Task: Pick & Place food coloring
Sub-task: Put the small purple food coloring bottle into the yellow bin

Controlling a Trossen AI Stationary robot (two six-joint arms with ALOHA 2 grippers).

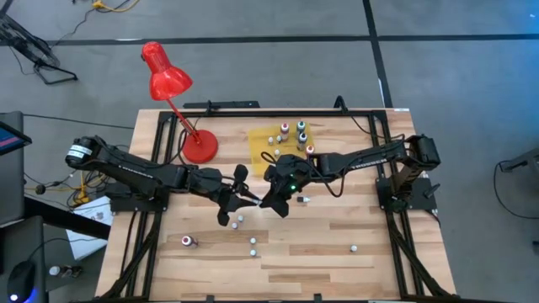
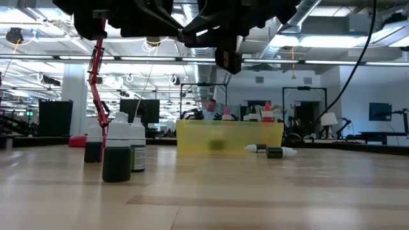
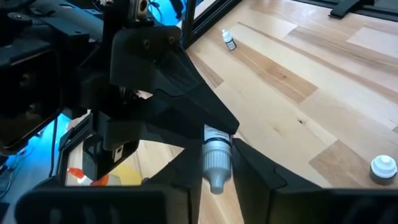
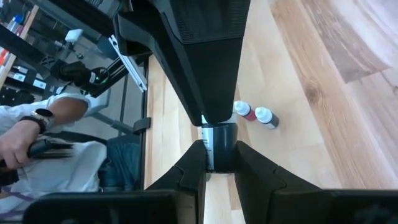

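Both arms are met over the middle of the counter point(image 1: 337, 244), raised above the wood. A single food coloring bottle point(image 3: 217, 155) is seen between the two end effectors. In the left wrist view the left end effector point(image 3: 217, 177) is closed around the bottle's pale cap end, a finger point(image 3: 258, 168) pressed on each side. In the right wrist view the right end effector point(image 4: 217, 163) is clamped on the dark body of the same bottle point(image 4: 219, 140), the other arm's end effector being set against its far end. So the bottle is held at both ends, clear of the counter.

Other bottles are noted:
- a group standing in the yellow bin point(image 1: 268, 139) near the red desk lamp point(image 1: 173, 101), far side of the counter
- one small bottle point(image 1: 304, 199) lying just beside the right end effector
- a red-tinted one point(image 1: 189, 241) lying toward the near left
- whitish ones scattered along the near side, one point(image 1: 354, 248) well off to the right
- in the low view, three upright dark-filled bottles point(image 2: 118, 156) close to the camera

A person's sleeve and hand point(image 4: 37, 134) are seen beyond the counter edge in the right wrist view
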